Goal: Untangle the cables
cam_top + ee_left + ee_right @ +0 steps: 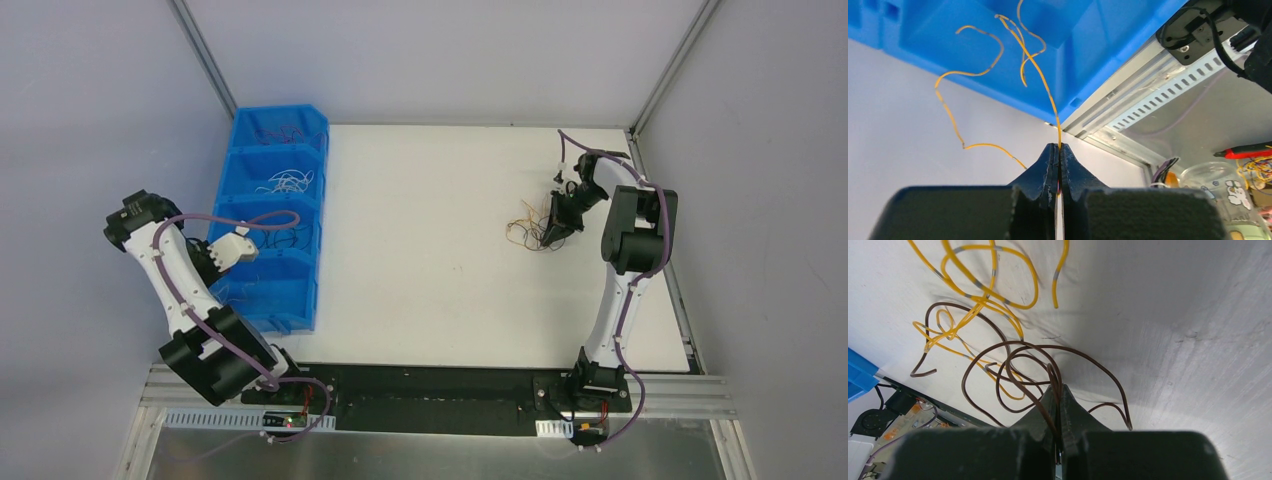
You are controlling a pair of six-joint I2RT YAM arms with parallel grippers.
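The cables lie as a small loose tangle on the white table at the right. My right gripper is down at the tangle's right side. In the right wrist view the right gripper is shut on a thin brown wire, whose loops cross yellow wires lying on the table. My left gripper hangs over the blue bins at the left. Seen from its wrist, the left gripper is shut on one orange-yellow wire, which curls up in front of a blue bin.
The blue bins form a row of several compartments; dark, white and black wires lie in the far three. An aluminium rail runs along the table's near edge. Beyond it sit a clear cup and other clutter. Grey walls close in on both sides.
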